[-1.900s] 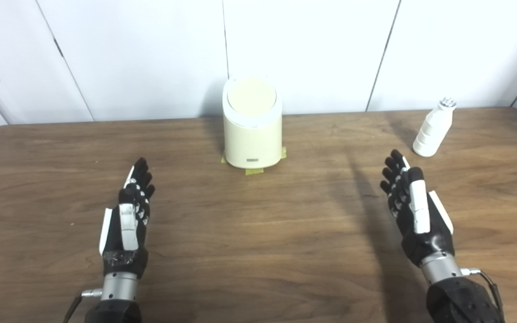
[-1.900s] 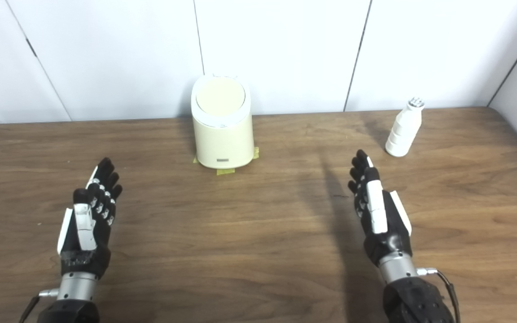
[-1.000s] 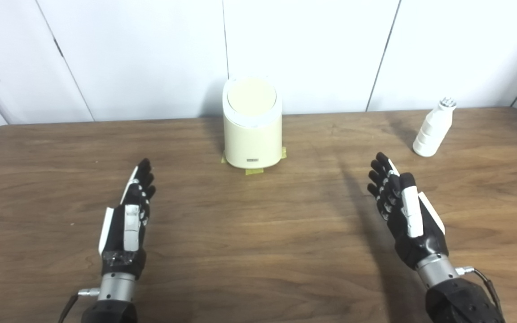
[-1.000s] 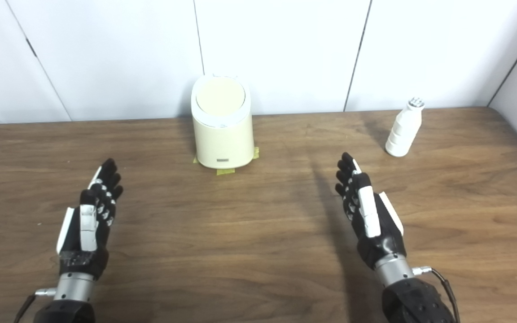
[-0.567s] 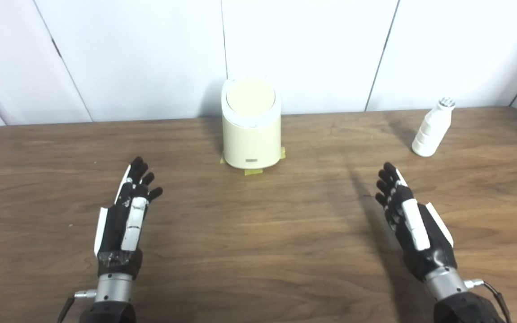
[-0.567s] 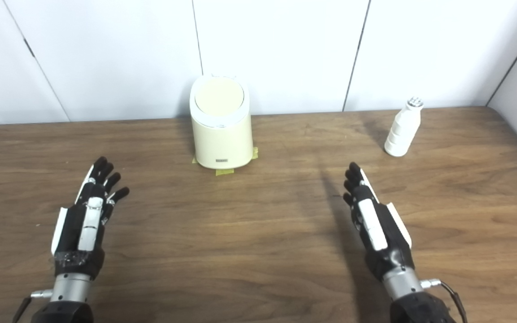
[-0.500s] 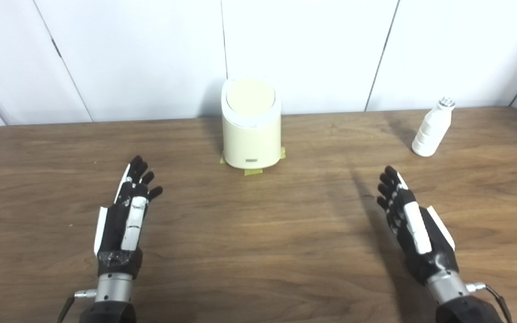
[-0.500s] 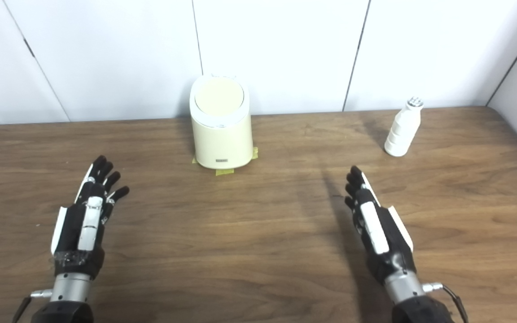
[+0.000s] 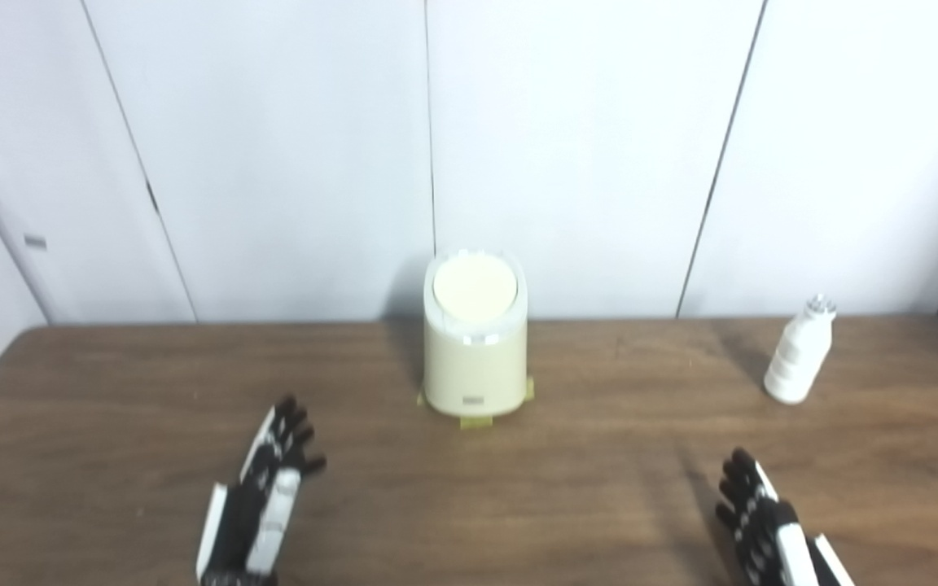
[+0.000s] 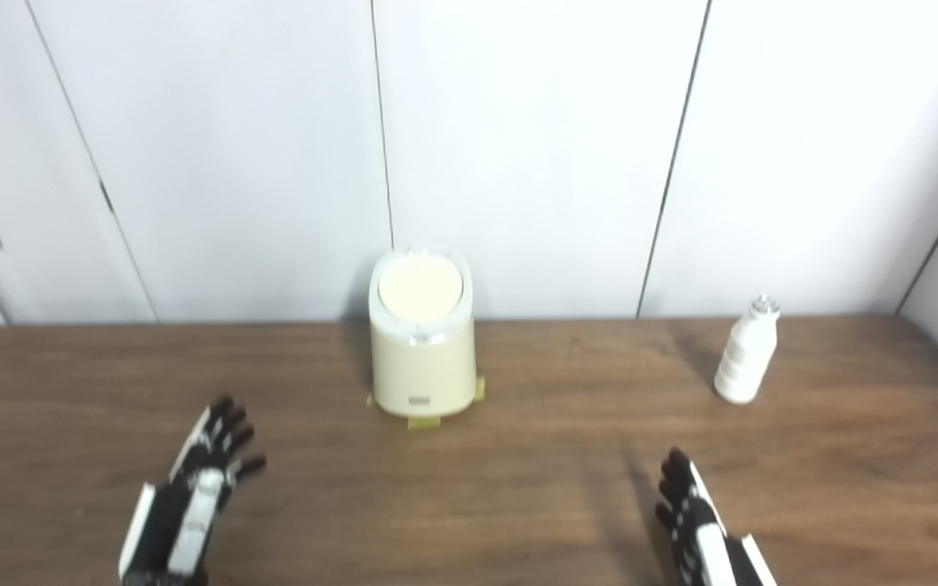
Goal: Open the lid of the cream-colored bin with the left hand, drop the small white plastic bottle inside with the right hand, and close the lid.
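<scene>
Bin (image 9: 475, 354) lid (image 9: 475, 285) shut, ahead and right of empty, spread left hand (image 9: 261, 505); right hand (image 9: 766, 529) also open, bottle (image 9: 797, 352) ahead of it.

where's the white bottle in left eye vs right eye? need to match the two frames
Left eye view: the white bottle stands upright at far right, near the table's back edge.
Right eye view: the same bottle, right of centre, a little further in from the picture's edge.
Shared landmark: the cream bin, lid shut, left of the bottle in both.
</scene>
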`<state>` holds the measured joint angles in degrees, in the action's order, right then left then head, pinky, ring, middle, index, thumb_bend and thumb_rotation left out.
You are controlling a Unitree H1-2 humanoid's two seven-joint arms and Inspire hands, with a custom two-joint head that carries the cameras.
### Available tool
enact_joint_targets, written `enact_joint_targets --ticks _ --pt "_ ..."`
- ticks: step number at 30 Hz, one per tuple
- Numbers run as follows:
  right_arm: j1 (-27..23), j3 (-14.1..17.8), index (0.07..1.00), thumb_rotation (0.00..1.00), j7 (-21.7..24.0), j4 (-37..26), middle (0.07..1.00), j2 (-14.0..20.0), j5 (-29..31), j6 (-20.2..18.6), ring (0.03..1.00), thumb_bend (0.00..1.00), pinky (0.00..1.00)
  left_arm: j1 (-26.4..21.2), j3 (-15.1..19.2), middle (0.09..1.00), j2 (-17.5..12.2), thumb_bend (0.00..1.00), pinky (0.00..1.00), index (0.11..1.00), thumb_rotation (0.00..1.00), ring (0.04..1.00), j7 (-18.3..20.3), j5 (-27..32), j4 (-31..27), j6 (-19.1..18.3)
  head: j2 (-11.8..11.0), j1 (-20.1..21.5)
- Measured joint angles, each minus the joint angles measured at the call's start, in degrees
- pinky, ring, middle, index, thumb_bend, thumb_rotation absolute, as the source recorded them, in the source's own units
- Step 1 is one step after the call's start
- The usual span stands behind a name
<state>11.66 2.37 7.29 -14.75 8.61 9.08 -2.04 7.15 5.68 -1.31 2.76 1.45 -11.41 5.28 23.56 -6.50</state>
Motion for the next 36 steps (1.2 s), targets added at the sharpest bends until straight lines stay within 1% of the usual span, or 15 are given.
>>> enact_joint_targets --ticks 3,4,5,7,8,9,12,14,17,21,24,29,32,34,36 --pt "0.0 -0.2 1.000 1.00 0.0 0.5 1.000 0.0 0.3 0.7 1.000 0.55 0.98 0.0 -0.1 0.943 0.0 0.68 0.79 0.989 0.66 0.914 -0.2 -0.1 0.2 0.5 -0.4 -0.4" --pt "0.0 -0.2 1.000 1.00 0.0 0.7 1.000 0.0 0.3 0.9 1.000 0.55 0.98 0.0 -0.1 0.943 0.0 0.69 0.79 0.991 0.64 0.916 -0.1 0.0 0.2 0.5 -0.6 -0.4" --pt "0.0 -0.2 1.000 1.00 0.0 0.7 1.000 0.0 0.3 1.1 1.000 0.55 0.97 0.0 -0.2 0.944 0.0 0.73 0.78 0.995 0.60 0.915 -0.1 0.0 0.2 0.5 -0.8 -0.4" --pt "0.0 -0.1 1.000 1.00 0.0 1.0 1.000 0.1 0.3 1.5 1.000 0.54 0.97 0.0 -0.6 0.943 0.1 0.76 0.77 0.999 0.57 0.914 -0.2 0.0 0.1 0.3 -1.7 -0.4" --pt "-0.1 -0.1 1.000 1.00 0.0 1.1 1.000 0.1 0.3 1.6 1.000 0.55 0.97 0.0 -0.7 0.947 0.1 0.78 0.78 1.000 0.56 0.919 -0.2 -0.1 0.1 0.0 -2.6 -0.1" --pt "-0.2 -0.1 1.000 1.00 0.0 1.2 1.000 0.1 0.2 1.6 1.000 0.55 0.97 -0.1 -1.1 0.949 0.2 0.79 0.79 1.000 0.55 0.922 -0.4 -0.2 0.1 -0.5 -3.2 0.0" --pt "-0.8 0.0 1.000 1.00 0.0 2.0 1.000 0.2 -0.1 1.7 1.000 0.55 0.95 -0.3 -1.8 0.959 0.2 0.76 0.79 1.000 0.49 0.935 -0.4 -0.7 0.1 -2.5 -4.5 0.3" --pt "-1.4 0.0 1.000 1.00 0.0 2.6 1.000 0.2 -0.5 1.8 1.000 0.55 0.97 -0.6 -2.2 0.966 0.2 0.75 0.82 1.000 0.47 0.947 -0.4 -0.9 0.1 -3.7 -4.5 0.3" --pt "-2.4 0.2 1.000 1.00 0.0 3.6 1.000 0.1 -0.7 1.9 1.000 0.54 1.00 -1.5 -2.5 0.957 0.0 0.75 0.86 1.000 0.45 0.939 -0.4 -1.4 0.2 -5.3 -5.2 0.6" --pt "-2.9 0.5 1.000 1.00 0.0 4.3 1.000 0.1 -0.9 1.9 1.000 0.53 0.99 -3.3 -2.6 0.961 -0.2 0.78 0.93 1.000 0.38 0.952 -0.5 -2.3 -0.1 -9.2 -5.3 0.4" --pt "-3.2 0.5 1.000 1.00 0.0 4.8 1.000 0.1 -1.2 1.9 1.000 0.54 0.99 -4.9 -2.8 0.955 -0.5 0.83 0.90 1.000 0.36 0.943 -0.9 -3.6 -2.3 -12.3 -5.2 0.5" --pt "-3.2 0.4 1.000 1.00 0.0 4.8 1.000 0.1 -1.9 1.9 1.000 0.55 0.98 -9.4 -4.0 0.935 -0.2 0.81 0.88 0.984 0.38 0.916 -2.5 -7.0 -5.9 -17.6 -4.5 0.7" --pt "-3.3 0.4 1.000 1.00 0.0 4.8 1.000 0.0 -1.8 1.9 1.000 0.56 0.99 -11.7 -5.1 0.932 -0.1 0.79 0.88 0.976 0.40 0.913 -2.8 -8.9 -7.0 -19.5 -4.1 0.6" --pt "-3.4 0.4 1.000 1.00 0.1 4.9 1.000 0.0 -1.7 1.9 1.000 0.56 0.99 -13.3 -5.8 0.930 -0.3 0.80 0.89 0.959 0.40 0.917 -2.7 -10.1 -7.1 -20.7 -4.0 0.5" --pt "-3.4 0.4 1.000 1.00 0.1 4.9 1.000 0.0 -1.7 1.9 1.000 0.57 0.99 -15.2 -5.8 0.920 -0.7 0.81 0.89 0.941 0.38 0.907 -2.7 -10.8 -7.3 -22.8 -4.0 0.5"
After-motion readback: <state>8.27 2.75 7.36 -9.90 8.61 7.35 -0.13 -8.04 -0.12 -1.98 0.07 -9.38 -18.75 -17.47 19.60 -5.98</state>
